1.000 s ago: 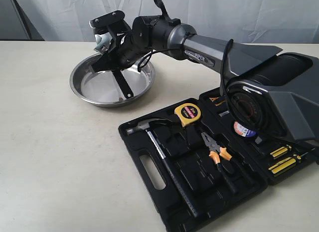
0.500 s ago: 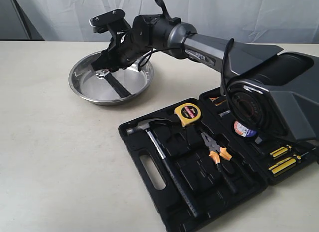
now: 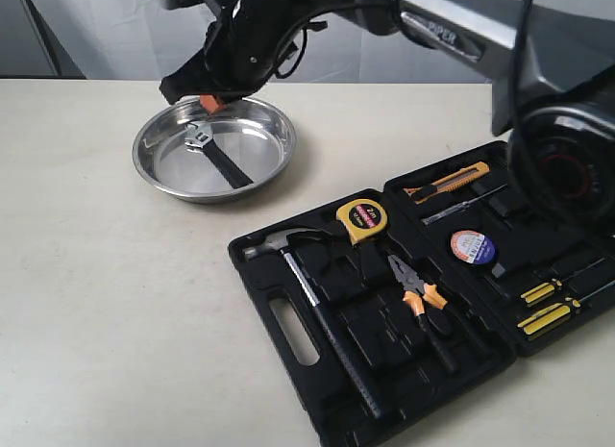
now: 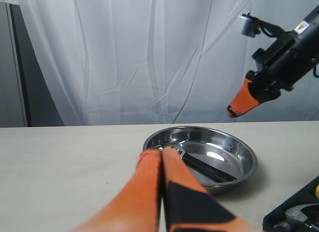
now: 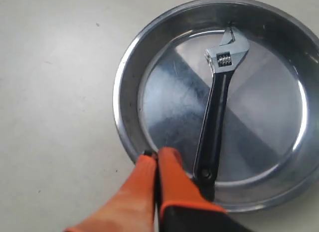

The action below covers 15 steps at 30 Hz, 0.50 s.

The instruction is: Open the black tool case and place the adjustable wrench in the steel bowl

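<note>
Lying flat on the bottom of the steel bowl (image 3: 146, 166), your adjustable wrench (image 3: 217, 155) runs diagonally in the exterior view: silver head toward the far-left rim, holed handle end toward the near right.

Your right gripper (image 3: 207, 103): fingers pressed together, empty, hovering above the bowl.

Your left gripper (image 4: 160, 151): fingers together, holding nothing.

Your black tool case (image 3: 384, 375): open, with hammer (image 3: 317, 312), tape measure (image 3: 362, 219) and pliers (image 3: 423, 298) seated in it.

soft, even, bright light; white glare patches on the steel bowl (image 3: 144, 154) floor, a faint shadow hugging its rim.
</note>
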Motion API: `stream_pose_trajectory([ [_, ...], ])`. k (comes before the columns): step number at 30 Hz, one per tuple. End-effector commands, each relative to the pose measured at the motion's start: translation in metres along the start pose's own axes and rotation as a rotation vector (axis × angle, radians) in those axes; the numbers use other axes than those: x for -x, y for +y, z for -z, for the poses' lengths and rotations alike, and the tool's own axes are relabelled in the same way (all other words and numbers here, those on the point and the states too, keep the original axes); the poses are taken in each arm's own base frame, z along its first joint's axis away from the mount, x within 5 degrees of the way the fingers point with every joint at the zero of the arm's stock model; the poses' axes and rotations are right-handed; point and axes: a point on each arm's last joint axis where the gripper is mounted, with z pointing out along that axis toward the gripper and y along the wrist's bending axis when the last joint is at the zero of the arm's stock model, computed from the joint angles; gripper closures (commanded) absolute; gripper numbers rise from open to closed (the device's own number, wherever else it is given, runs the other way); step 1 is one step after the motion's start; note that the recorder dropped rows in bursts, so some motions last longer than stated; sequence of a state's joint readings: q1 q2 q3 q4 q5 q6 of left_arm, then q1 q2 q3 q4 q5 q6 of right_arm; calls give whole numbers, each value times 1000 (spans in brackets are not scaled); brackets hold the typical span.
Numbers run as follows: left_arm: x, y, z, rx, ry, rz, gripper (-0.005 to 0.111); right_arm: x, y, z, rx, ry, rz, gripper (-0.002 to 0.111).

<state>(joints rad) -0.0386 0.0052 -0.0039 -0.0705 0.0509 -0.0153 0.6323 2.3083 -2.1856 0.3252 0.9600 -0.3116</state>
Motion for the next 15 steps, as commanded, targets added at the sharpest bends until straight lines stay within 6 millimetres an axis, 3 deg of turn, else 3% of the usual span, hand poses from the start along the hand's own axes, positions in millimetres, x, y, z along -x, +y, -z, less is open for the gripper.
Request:
stream_pose_trajectory([
  [1,-1,0,0,-6,-3,-6,107,-9,10,36,3,29,1,109],
  [5,-1,0,0,-6,-3,-6,107,-44,22,71,-22,15,-30,109],
  [10,-1,0,0,-6,-3,-6,107,-115,50,149,-49,-138,-146,109],
  [15,-1,0,0,-6,-3,-6,107,-153,76,198,46,29,-121,109],
])
